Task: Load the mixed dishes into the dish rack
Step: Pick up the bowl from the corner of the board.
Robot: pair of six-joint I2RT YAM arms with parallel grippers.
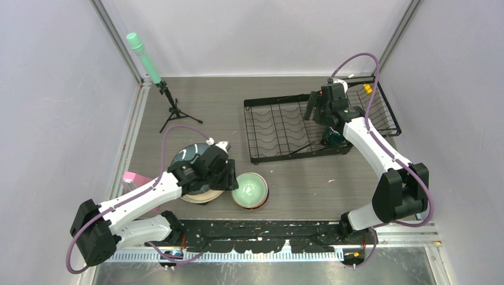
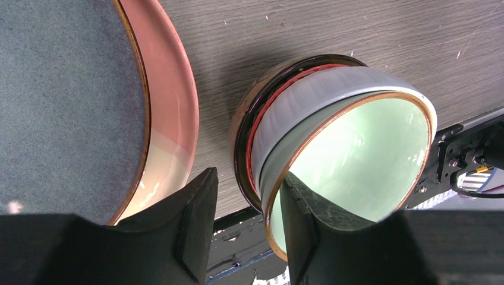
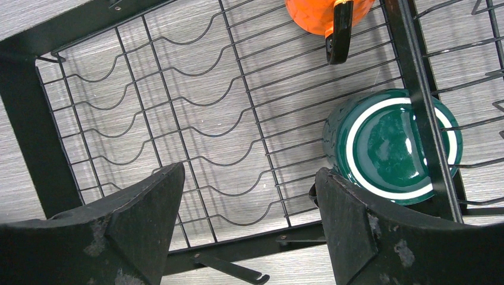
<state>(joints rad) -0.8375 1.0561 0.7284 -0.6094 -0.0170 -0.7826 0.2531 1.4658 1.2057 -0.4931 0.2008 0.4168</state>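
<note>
Top: left gripper (image 1: 229,178) reaching at mint-green bowl (image 1: 249,189), right gripper (image 1: 313,108) hovering over dish rack (image 1: 279,127). Left wrist: jaws apart, straddling bowl's rim; bowl sitting tilted in white bowl (image 2: 243,136). Right wrist: jaws standing wide apart; dark teal mug (image 3: 392,145) and orange mug (image 3: 315,12) lying in rack.

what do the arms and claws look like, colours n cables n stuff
Both the left arm and right arm have white links with chunky black joints. A thin purple cable loops loosely along each one. The left claw and right claw each have two black wedge-shaped fingers; the right one's are flecked with pale scuffs.
</note>
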